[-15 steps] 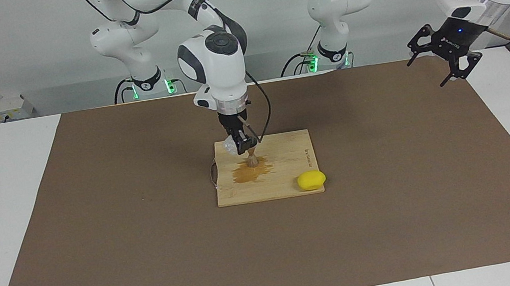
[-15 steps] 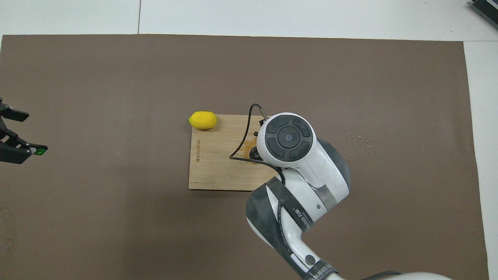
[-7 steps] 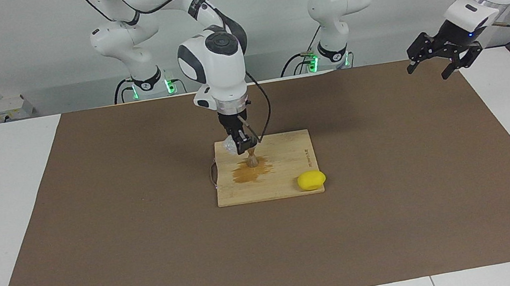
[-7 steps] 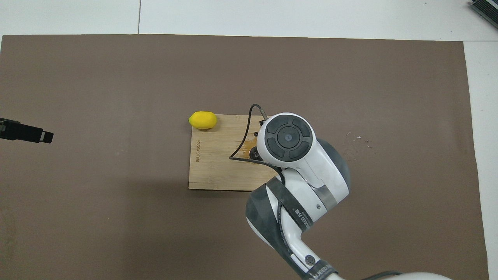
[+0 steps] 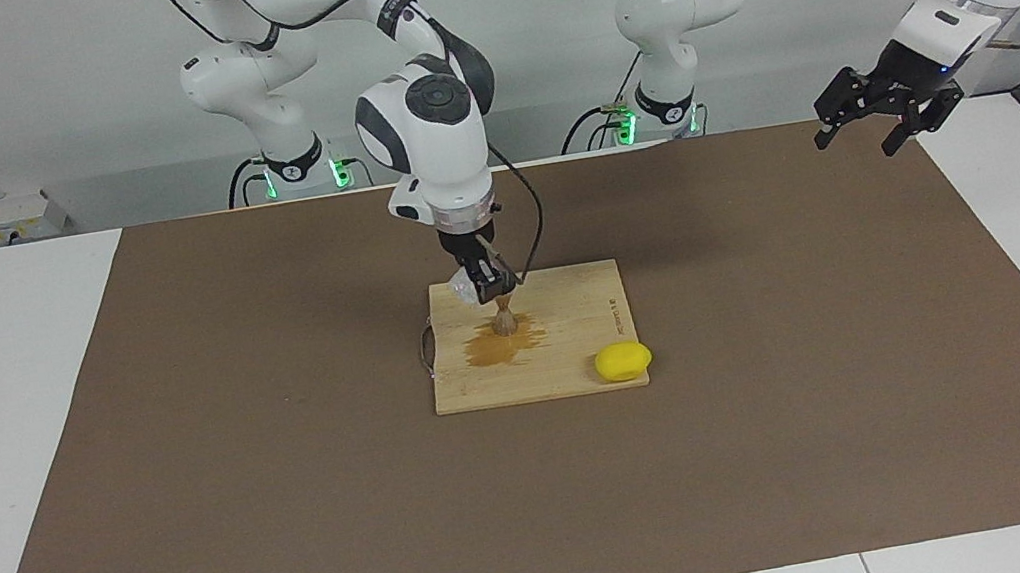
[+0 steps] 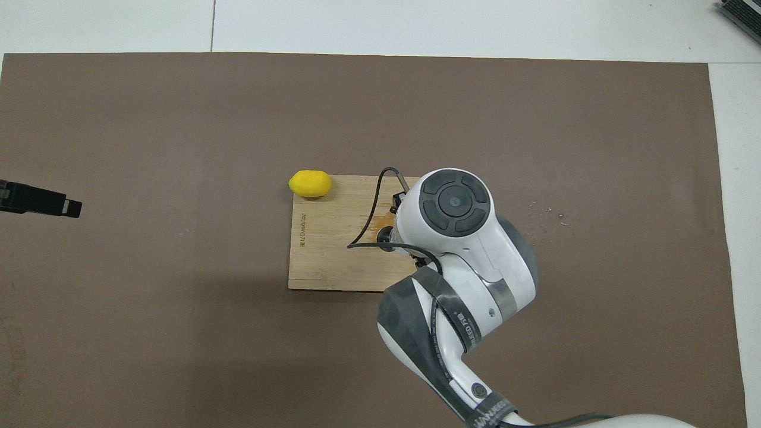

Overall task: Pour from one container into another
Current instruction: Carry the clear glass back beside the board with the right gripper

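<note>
- Right claw (image 5: 488, 292), at centre frame in the facing view, hangs over the upper edge of the wooden board (image 5: 581, 357) with its fingers clamped on the clear cup (image 5: 462, 291); the cup is tipped, its mouth toward the jigger.
- Just below and to the right of that claw, the steel jigger (image 5: 504, 317) stands upright on the board, in the middle of an amber wet patch (image 5: 500, 342) spread over the wood.
- Further right, a yellow lemon (image 5: 623, 361) lies at the board's lower right corner, jutting slightly over the brown mat (image 5: 293, 460) that covers the bench.
- At the upper right of the frame, the left claw (image 5: 884, 119) waits in the air over the mat's corner, fingers spread apart and holding nothing.
- Step in hand, as I judge it: the pour itself, with the cup tilted over the jigger. The puddle suggests some liquid has missed the mouth.
- The next move calls for bringing the cup's lip squarely above the narrow jigger mouth, then righting the cup without knocking the jigger over.
</note>
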{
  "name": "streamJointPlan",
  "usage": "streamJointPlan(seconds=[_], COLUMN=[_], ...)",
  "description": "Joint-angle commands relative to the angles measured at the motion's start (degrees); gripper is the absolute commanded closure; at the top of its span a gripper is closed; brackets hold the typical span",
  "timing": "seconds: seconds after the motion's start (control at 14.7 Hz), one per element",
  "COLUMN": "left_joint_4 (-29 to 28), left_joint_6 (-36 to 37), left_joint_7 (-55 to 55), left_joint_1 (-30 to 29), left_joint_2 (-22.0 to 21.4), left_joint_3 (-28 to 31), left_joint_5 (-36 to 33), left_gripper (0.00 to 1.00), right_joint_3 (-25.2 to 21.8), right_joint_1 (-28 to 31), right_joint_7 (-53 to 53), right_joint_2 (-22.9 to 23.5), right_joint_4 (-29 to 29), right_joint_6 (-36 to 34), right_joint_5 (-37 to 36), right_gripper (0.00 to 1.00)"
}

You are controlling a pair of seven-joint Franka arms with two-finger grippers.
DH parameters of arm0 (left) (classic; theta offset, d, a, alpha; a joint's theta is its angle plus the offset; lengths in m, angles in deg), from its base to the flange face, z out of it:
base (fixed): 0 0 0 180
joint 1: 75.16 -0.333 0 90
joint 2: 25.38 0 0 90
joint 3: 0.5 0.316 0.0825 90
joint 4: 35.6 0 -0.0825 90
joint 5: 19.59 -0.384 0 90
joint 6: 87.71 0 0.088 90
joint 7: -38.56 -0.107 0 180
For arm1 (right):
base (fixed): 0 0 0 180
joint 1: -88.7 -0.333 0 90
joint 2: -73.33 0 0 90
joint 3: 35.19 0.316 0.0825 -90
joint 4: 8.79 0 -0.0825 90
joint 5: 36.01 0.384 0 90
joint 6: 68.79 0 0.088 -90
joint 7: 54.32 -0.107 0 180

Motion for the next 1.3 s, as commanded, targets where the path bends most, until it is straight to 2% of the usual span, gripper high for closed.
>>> streamJointPlan(seconds=[0.0, 0.2, 0.48, 0.68, 0.96, 1.23], left_joint_4=[-0.3, -0.3, 0.3, 0.5, 2.6, 3.4], left_joint_6=[0.9, 1.5, 1.5, 2.0, 3.3, 2.9], left_joint_7=[1.2, 1.4, 1.4, 2.3, 4.6, 6.8], left_joint_1=[1.2, 0.5, 1.1, 1.4, 2.2, 2.2], left_joint_2=[-1.1, -1.2, -1.2, -1.3, -1.2, -0.9], left_joint_3=[0.5, 0.9, 0.6, 0.5, -0.4, -0.7], left_joint_5=[-1.4, -1.5, -9.0, -10.9, -14.1, -14.2], left_gripper=[0.0, 0.0, 0.0, 0.0, 0.0, 0.0], right_joint_3=[0.5, 0.5, 0.4, 0.4, 0.4, 0.4], right_joint_1=[3.5, 5.4, 10.5, 17.3, 27.0, 35.5], right_joint_7=[5.3, 7.4, 13.7, 21.8, 33.5, 41.2], right_joint_2=[-1.5, -1.4, -1.1, -1.6, -1.9, 0.0], right_joint_4=[2.1, 2.4, 2.9, 6.8, 12.2, 14.3], right_joint_6=[-0.2, 0.7, 0.8, 0.9, 0.5, -2.2], right_joint_5=[5.8, 8.7, 16.5, 28.7, 40.2, 42.3], right_gripper=[1.0, 1.0, 1.0, 1.0, 1.0, 1.0])
